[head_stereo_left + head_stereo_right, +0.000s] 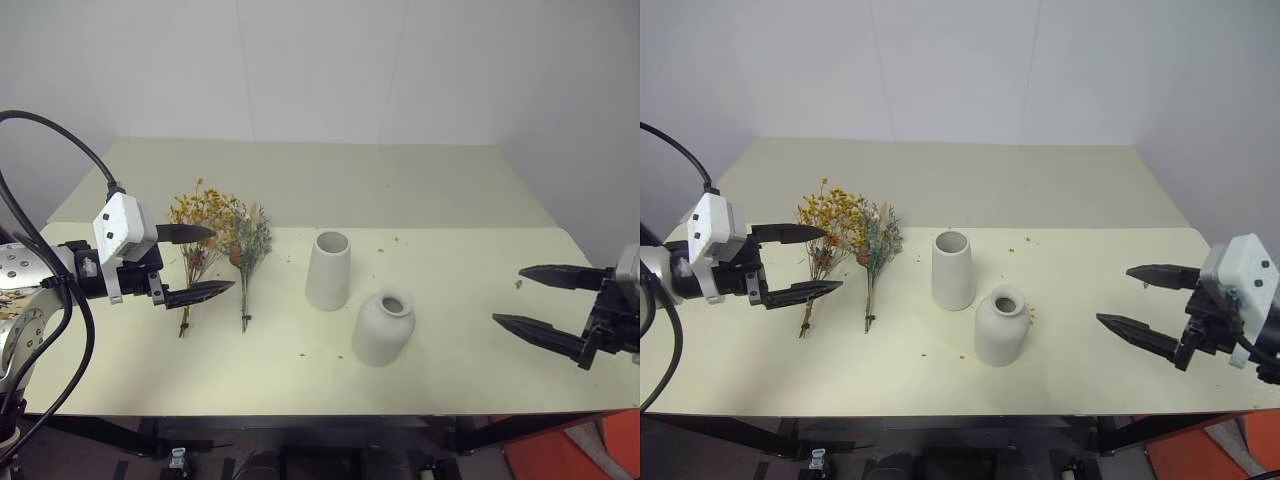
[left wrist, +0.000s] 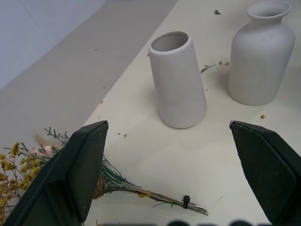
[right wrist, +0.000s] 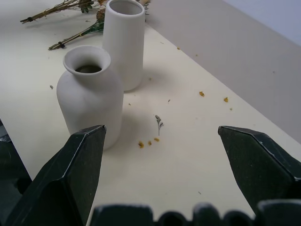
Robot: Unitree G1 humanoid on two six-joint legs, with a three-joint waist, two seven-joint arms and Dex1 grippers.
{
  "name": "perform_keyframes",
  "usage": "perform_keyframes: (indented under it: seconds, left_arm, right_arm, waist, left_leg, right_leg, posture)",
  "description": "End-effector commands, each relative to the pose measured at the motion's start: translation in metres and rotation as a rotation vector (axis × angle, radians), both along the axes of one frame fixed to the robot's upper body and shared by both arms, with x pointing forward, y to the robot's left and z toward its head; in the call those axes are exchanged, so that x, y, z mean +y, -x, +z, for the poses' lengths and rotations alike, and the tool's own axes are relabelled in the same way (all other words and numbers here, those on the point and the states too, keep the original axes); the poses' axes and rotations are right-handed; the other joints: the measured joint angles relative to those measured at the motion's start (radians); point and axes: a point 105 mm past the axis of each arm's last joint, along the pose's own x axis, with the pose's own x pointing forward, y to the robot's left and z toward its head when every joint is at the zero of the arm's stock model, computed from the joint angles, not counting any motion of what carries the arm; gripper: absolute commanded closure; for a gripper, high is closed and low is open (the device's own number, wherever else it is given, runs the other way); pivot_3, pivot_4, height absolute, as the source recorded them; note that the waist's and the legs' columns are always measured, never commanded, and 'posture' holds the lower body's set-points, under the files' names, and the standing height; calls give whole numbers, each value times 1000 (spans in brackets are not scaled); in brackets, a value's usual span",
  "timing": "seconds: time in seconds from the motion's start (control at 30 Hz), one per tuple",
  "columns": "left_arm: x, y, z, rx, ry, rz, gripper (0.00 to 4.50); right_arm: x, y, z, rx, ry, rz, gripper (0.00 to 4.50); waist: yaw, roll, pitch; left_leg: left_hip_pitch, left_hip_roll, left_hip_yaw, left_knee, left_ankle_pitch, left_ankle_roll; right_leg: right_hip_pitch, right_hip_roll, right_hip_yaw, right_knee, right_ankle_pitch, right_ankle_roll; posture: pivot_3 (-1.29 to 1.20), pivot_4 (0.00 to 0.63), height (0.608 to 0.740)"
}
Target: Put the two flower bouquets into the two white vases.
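Observation:
Two flower bouquets lie flat at the table's left: one of yellow-orange blossoms (image 1: 200, 212), and beside it a grey-green one (image 1: 250, 240) with a pink plume. Both have their stems toward the front edge. A tall tapered white vase (image 1: 328, 270) stands upright at mid-table, and a squat narrow-necked vase (image 1: 383, 327) stands just in front and to its right. Both are empty. My left gripper (image 1: 222, 260) is open and hovers by the yellow-orange bouquet's stems, holding nothing. My right gripper (image 1: 508, 296) is open over the table's right side, well away from the vases and pointing toward them.
Small dried flower crumbs (image 3: 149, 142) are scattered on the cream table (image 1: 450, 220) around the vases. A black cable (image 1: 60, 130) loops above my left arm. White walls close off the back and right. An orange-red object (image 1: 620, 440) sits below the table's front right corner.

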Motion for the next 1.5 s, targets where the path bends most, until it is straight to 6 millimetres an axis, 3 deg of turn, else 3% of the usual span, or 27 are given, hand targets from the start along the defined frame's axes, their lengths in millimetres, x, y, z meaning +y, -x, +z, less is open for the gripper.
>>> perform_keyframes:
  seconds: [0.03, 0.23, 0.5, 0.6, 0.73, 0.87, 0.97, 1.07, 1.27, 1.37, 1.5]
  left_arm:
    - [4, 3, 17, -52, -26, -1, 0]
    - [9, 11, 26, -36, -31, 7, 0]
    - [12, 22, 19, 1, 0, 64, 0]
    - [15, 11, 20, 1, 64, 201, 0]
    - [14, -3, 10, -10, -46, 452, 0]
    - [4, -17, 10, -11, -8, 611, 0]
    - [-7, -30, 8, 92, 75, 684, 0]
    - [-4, -59, -4, 285, 153, 850, 0]
    - [-25, -79, -23, 454, 163, 868, 0]
    - [-34, -79, -30, 541, 156, 842, 0]
    - [-30, -81, -43, 625, 132, 923, 0]
  right_arm:
    - [7, 3, 10, -58, -10, 22, 17]
    - [11, 1, 10, -49, -11, 56, 17]
    - [14, -3, 13, -40, 15, 108, 17]
    - [20, -5, 16, -56, 14, 125, 17]
    - [38, -13, 24, -69, 54, 172, 17]
    - [48, -22, 30, -45, 139, 204, 17]
    - [56, -27, 43, -45, 182, 240, 17]
    - [65, -36, 61, -60, 186, 251, 17]
    - [88, -51, 79, -119, 226, 320, 17]
    - [100, -54, 89, -126, 222, 377, 17]
    - [111, -58, 92, -121, 243, 442, 17]
  waist:
    - [0, 0, 0]
    - [-1, 0, 0]
    - [0, 0, 0]
    - [3, 0, 0]
    - [-2, 0, 0]
    - [-2, 0, 0]
    - [2, 0, 0]
    - [2, -1, 0]
    - [-19, -1, 0]
    - [-16, -1, 0]
    - [-8, -1, 0]
  left_leg:
    - [0, 0, 0, 0, 0, 0]
    - [0, 0, 0, 0, 0, 0]
    - [0, 0, 0, 0, 0, 0]
    - [0, 0, 0, 0, 0, 0]
    - [0, 0, 0, 0, 0, 0]
    - [0, 0, -1, 0, 0, 0]
    - [0, -1, -2, 0, 0, 0]
    - [0, -2, -3, 1, 0, 0]
    - [-3, -2, -4, 0, 0, 0]
    - [-7, -3, -4, 0, 0, 0]
    - [-10, -4, -4, 0, 0, 0]
  right_leg:
    - [0, 0, 0, 0, 0, 0]
    - [0, 0, 0, 0, 0, 0]
    - [0, 0, 0, 0, 0, -1]
    - [0, 0, 0, 0, 0, 0]
    - [0, 0, 0, 0, 2, 3]
    - [0, 0, 0, 1, 3, 6]
    - [0, 0, -1, 1, 4, 7]
    - [1, 0, -2, 1, 4, 8]
    - [-3, -1, 0, 0, 5, 8]
    - [-8, -1, 1, 2, 9, 2]
    - [-13, -2, 1, 4, 10, 0]
  posture:
    - [0, 150, 740]
    - [0, 150, 740]
    - [0, 150, 740]
    - [0, 150, 740]
    - [0, 150, 740]
    - [0, 150, 740]
    - [0, 150, 740]
    - [0, 150, 740]
    - [0, 150, 740]
    - [0, 150, 740]
    - [0, 150, 740]
